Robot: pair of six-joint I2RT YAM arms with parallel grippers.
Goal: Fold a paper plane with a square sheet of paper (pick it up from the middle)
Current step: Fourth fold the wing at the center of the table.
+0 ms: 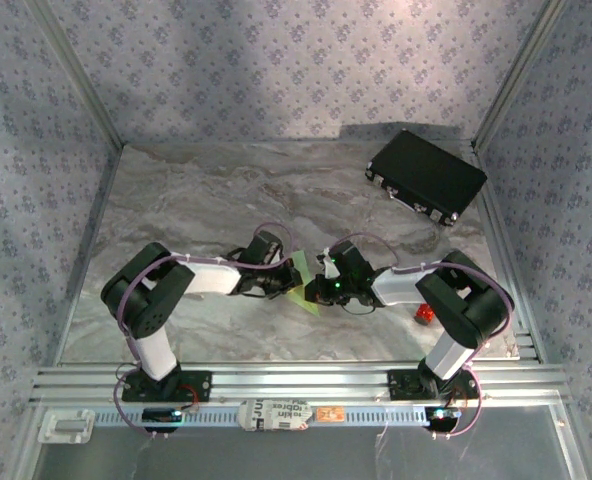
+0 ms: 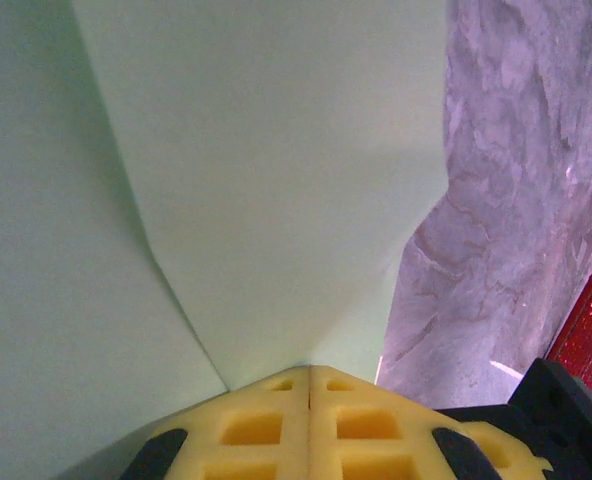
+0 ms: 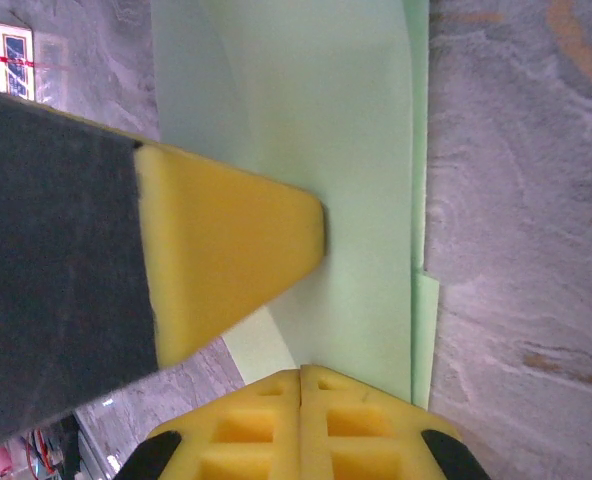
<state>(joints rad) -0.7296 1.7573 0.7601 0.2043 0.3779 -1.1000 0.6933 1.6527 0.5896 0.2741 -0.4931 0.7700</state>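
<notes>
The left gripper (image 2: 308, 385) sits well to the left of the black case (image 1: 426, 175) and nearer the arm bases. Its yellow pads are pressed together with no gap. Their tips meet the square sheet of paper (image 1: 306, 298) where two crease lines run together. I cannot tell whether they nip the paper or only press on it.

The sheet stands up from the marble table (image 1: 176, 200), also well apart from the case and on its near-left side, wedged between the two grippers. It already shows layers and a folded edge, so this looks like mid-fold work: setting a crease rather than picking up.

The right gripper (image 3: 301, 385), closer to the case but not near it, is closed as well, with its tips at the sheet's edge.

The next move probably calls for one gripper to pin the sheet while the other runs along the crease, slowly, since thin paper slides and buckles.

A small red cylinder (image 1: 425, 315) lies below the case, beside the right arm's elbow. Neither it nor the case blocks the work; the crowding of the two wrists does.
</notes>
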